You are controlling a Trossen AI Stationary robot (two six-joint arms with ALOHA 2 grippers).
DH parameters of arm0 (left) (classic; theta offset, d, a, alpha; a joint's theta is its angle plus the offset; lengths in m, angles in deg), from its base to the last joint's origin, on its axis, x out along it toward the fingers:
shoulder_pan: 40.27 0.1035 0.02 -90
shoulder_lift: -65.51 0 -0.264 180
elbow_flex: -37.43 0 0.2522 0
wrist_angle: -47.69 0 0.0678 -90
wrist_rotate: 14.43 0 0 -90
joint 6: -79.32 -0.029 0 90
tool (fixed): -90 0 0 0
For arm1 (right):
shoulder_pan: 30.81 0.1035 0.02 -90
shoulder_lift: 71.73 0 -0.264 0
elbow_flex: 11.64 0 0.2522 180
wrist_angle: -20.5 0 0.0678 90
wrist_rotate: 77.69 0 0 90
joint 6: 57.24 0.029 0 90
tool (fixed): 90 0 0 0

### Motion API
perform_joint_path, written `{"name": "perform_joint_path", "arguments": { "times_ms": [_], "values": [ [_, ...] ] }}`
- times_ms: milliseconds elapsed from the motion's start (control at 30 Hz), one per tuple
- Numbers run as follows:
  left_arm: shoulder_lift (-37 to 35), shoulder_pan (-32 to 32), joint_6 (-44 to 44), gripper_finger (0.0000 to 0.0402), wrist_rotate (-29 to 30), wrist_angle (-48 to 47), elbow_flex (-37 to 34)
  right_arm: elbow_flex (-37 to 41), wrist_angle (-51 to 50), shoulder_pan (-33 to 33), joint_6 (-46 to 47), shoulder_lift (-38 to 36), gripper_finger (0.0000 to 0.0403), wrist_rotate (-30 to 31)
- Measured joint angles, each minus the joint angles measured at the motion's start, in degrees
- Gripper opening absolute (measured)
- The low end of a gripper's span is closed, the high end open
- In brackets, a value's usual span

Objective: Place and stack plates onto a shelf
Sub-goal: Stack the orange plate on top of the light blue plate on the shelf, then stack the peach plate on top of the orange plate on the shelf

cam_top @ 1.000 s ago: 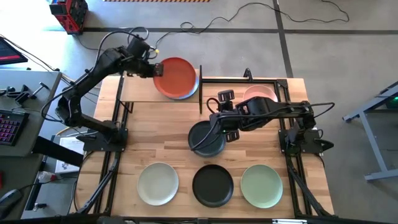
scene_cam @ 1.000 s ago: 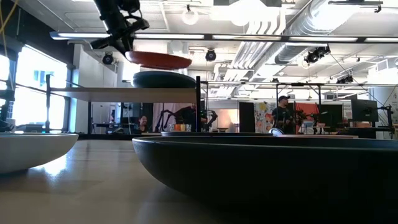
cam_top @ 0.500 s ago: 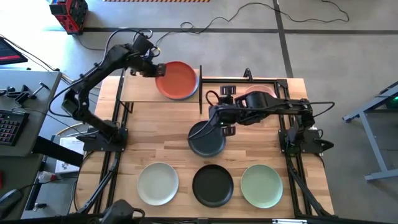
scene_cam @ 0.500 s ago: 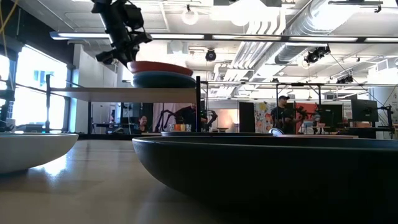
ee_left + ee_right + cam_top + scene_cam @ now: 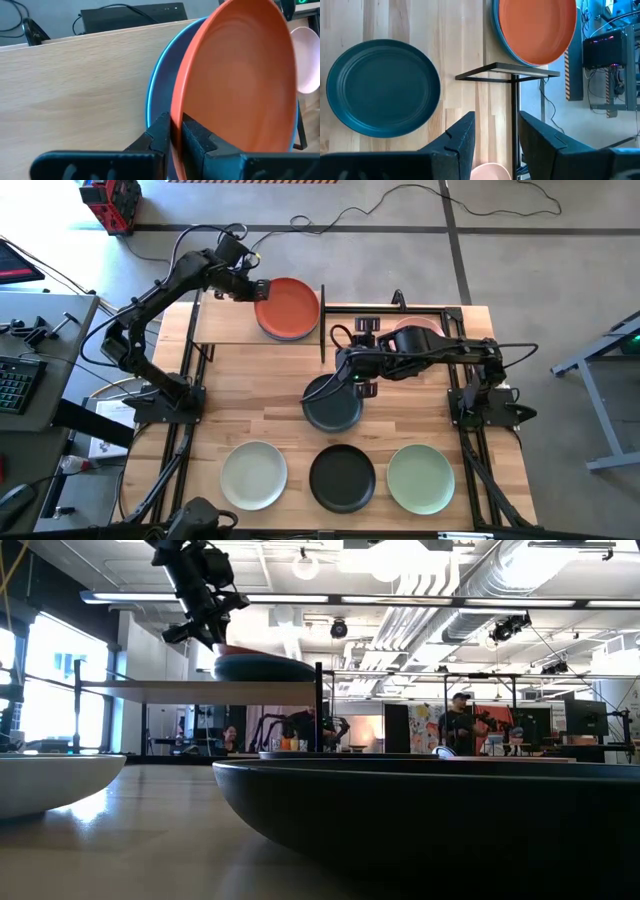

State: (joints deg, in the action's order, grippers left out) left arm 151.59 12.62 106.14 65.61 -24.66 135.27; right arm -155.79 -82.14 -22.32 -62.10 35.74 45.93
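Note:
The orange-red plate (image 5: 289, 306) lies on the blue plate (image 5: 156, 92), which rests on the light-wood shelf (image 5: 225, 322) at the far left. My left gripper (image 5: 251, 288) is shut on the orange-red plate's left rim. My right gripper (image 5: 348, 379) hangs open at the far edge of the dark teal plate (image 5: 333, 404), which sits flat on the tabletop; in the right wrist view its fingers (image 5: 468, 131) touch nothing. The pink plate (image 5: 416, 331) lies far right. Cream-green (image 5: 254, 475), black (image 5: 342, 477) and sage green (image 5: 420, 478) plates line the near edge. My left gripper pinches the orange-red plate's rim (image 5: 176, 107) between its two fingers, one above and one below the edge. The fingers come steeply down from the table's left side. The plate sits nested in the blue plate, roughly flat, as the low view shows (image 5: 236, 648).
A black rod frame (image 5: 323, 310) stands at the shelf's right end and around the pink plate. In the low view the black plate (image 5: 430, 820) fills the foreground. Bare slatted tabletop (image 5: 250, 395) lies left of the teal plate.
My left gripper has carried the orange-red plate down and slightly toward the table's right, from hovering above the blue plate to resting in it, still shut on the rim. My right gripper has drawn back a little toward the far edge above the teal plate.

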Motion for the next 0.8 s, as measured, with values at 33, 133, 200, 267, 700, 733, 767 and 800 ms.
{"name": "perform_joint_path", "arguments": {
  "times_ms": [33,133,200,267,700,733,767,800],
  "values": [
    [0.0,-0.01,-0.42,0.0027,0.0,-0.03,0.0,0.0,0.0,0.0,0.0,0.01,0.0131,0.02],
    [0.0,-0.02,-1.77,0.0035,-0.02,-0.63,0.0,0.0,0.0,0.0,-0.01,0.01,0.0131,0.02],
    [0.0,-0.02,-2.0,0.0042,-0.03,-1.57,0.0,0.0,0.0,0.0,0.0,0.01,0.0131,0.02],
    [0.0,-0.02,-2.03,0.0051,-0.04,-1.8,0.0,0.0,0.0,0.0,-0.02,0.01,0.0131,0.02],
    [-0.32,0.96,-3.72,0.0103,-1.62,-3.44,0.0,0.0,0.0,0.0,-0.02,0.01,0.0131,0.02],
    [-0.48,1.25,-3.99,0.0103,-1.6,-3.59,0.04,0.0,0.0,0.0,-0.01,0.01,0.0131,0.02],
    [-0.55,1.65,-3.97,0.0104,-1.57,-3.89,0.04,0.0,0.0,0.0,0.11,0.01,0.0131,0.02],
    [-0.69,1.98,-3.73,0.0103,-1.56,-4.35,0.04,0.0,0.0,0.0,0.3,0.01,0.0131,0.02]
  ]
}}
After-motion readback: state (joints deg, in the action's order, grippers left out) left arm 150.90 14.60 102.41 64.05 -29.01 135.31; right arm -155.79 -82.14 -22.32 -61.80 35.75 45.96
